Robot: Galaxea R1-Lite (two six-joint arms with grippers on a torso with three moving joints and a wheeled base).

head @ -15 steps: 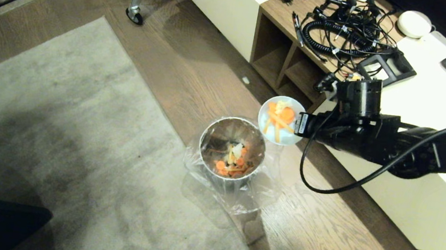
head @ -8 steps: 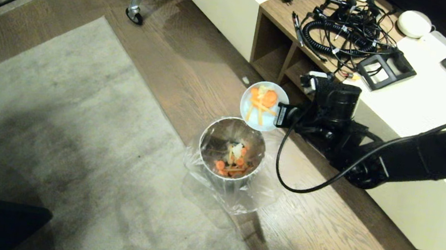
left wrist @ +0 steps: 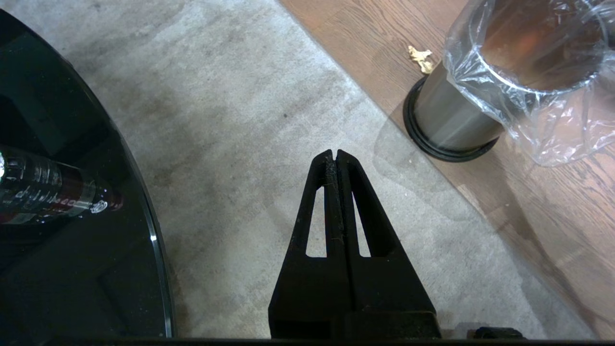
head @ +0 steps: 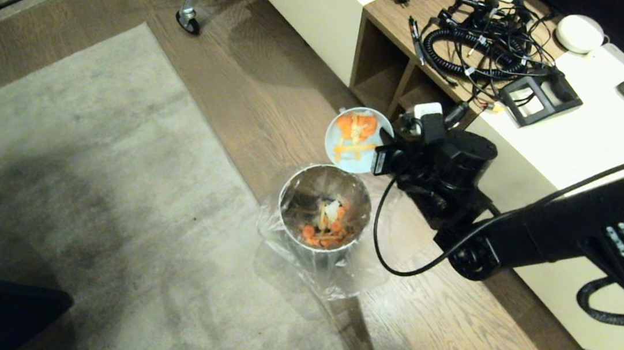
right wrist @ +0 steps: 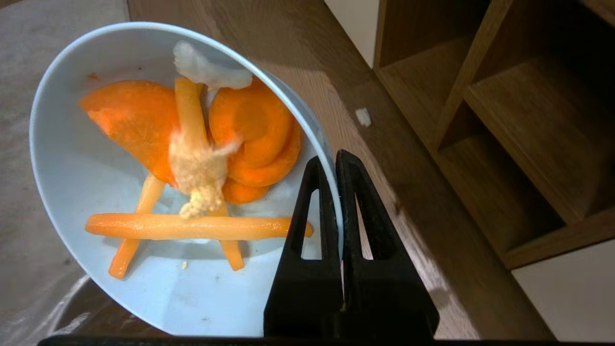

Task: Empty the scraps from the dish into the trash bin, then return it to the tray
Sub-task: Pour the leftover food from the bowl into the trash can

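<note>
Dish (head: 357, 139) — tilted beside bin rim (head: 329, 168).

No legible text, brand or no. is found. Faint print is seen on the dark bottle (left wrist: 48, 192) under the glass tabletop (left wrist: 96, 269); unreadable.

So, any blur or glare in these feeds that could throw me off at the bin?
Head view: dim, warm light; the trash bin has a shiny inner wall. Right wrist view: sharp, apart from one smeared pale piece among the scraps in the dish. Left wrist view: glints on the bag liner.
</note>
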